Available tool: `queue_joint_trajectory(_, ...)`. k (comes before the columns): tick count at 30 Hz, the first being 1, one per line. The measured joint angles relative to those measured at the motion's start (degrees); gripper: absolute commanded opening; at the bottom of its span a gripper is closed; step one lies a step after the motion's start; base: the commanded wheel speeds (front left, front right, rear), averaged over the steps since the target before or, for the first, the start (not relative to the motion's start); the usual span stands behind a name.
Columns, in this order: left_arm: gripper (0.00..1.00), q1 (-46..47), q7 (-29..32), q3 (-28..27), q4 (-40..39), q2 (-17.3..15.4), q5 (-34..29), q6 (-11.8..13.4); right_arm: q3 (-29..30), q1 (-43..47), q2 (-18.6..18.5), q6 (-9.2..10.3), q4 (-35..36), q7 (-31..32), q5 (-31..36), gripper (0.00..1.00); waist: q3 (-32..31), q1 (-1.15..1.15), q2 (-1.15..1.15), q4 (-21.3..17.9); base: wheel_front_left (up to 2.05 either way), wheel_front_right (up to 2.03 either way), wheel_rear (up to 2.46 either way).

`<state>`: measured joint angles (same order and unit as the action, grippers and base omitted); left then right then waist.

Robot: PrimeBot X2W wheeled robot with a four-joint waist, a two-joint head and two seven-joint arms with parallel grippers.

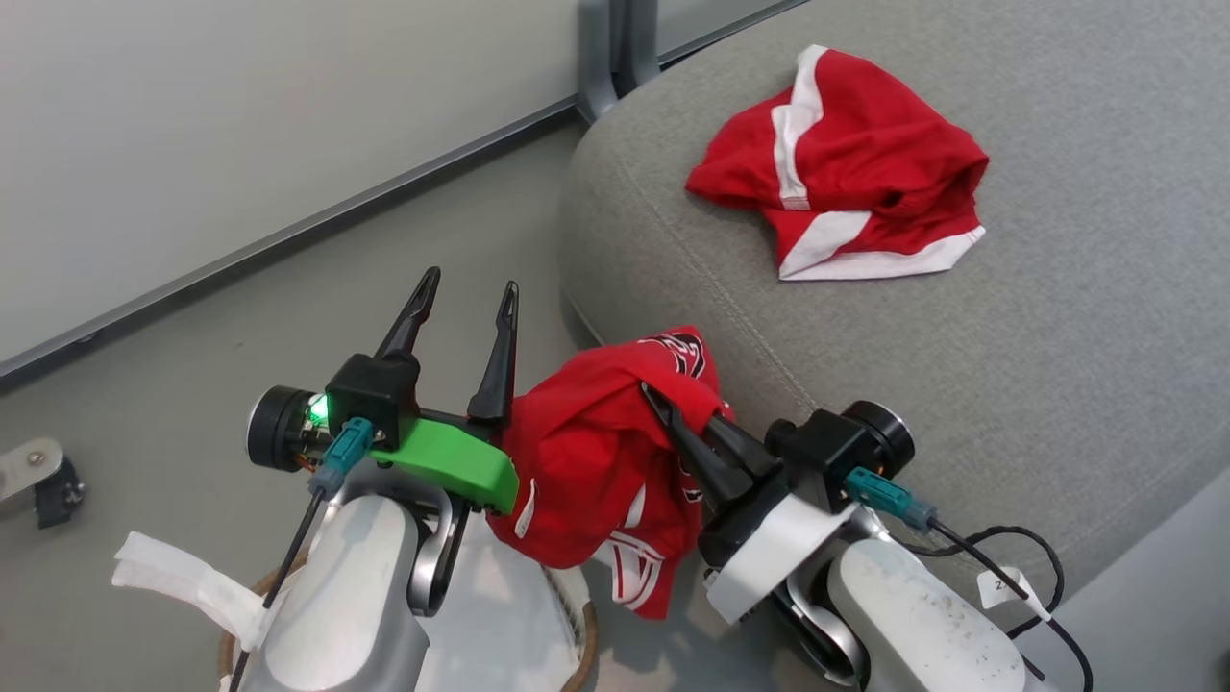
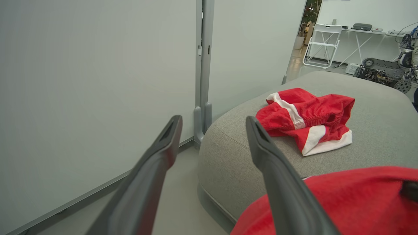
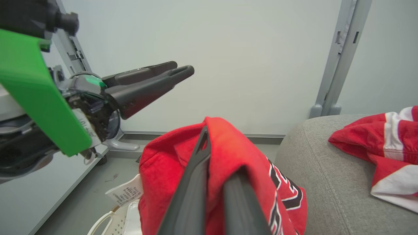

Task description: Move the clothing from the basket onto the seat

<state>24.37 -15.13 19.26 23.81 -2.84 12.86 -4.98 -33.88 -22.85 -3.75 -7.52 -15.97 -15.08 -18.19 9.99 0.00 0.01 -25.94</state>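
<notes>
My right gripper (image 1: 655,396) is shut on a red jersey (image 1: 577,461) with black-and-white lettering. The jersey hangs off the gripper above the basket (image 1: 581,639) and against the seat's near edge. In the right wrist view the cloth (image 3: 169,169) drapes over my right gripper (image 3: 222,150) and hides one fingertip. My left gripper (image 1: 469,281) stands open and empty to the jersey's left, above the floor; its fingers (image 2: 169,137) point at the wall. A second red garment with white panels (image 1: 846,163) lies crumpled on the grey seat (image 1: 961,384).
The basket's white liner (image 1: 163,577) lies inside the brown rim at the lower left. A pale partition wall (image 1: 240,115) with a grey post (image 1: 605,58) runs behind the seat. A small metal bracket (image 1: 38,476) sits on the floor at far left.
</notes>
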Motion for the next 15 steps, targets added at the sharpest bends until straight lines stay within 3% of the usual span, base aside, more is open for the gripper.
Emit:
queue_joint_trajectory(5, 1.00, 0.07, 0.00, -0.04, 0.36, 0.05, -0.76, -0.56, 3.41, 0.43, -1.04, 0.00, 2.78, 0.00, 0.64, 0.00, 0.89, 0.00, 0.00, -3.98, 0.00, 0.00, 0.00)
queue_joint_trajectory(10, 1.00, 1.07, 0.00, 0.55, 0.91, 0.07, -1.44, -1.03, 7.13, -1.97, -3.60, 0.00, 5.16, 0.01, 2.40, 0.00, 2.85, 0.00, 0.00, -4.98, 0.00, 0.00, 0.00)
queue_joint_trajectory(15, 1.00, 2.11, 0.00, 0.64, 1.29, 0.05, -2.42, -1.16, 10.99, -9.84, -7.84, 0.00, 7.20, 0.00, 3.89, 0.00, 5.18, 0.00, 0.00, -5.36, 0.00, 0.00, 0.00)
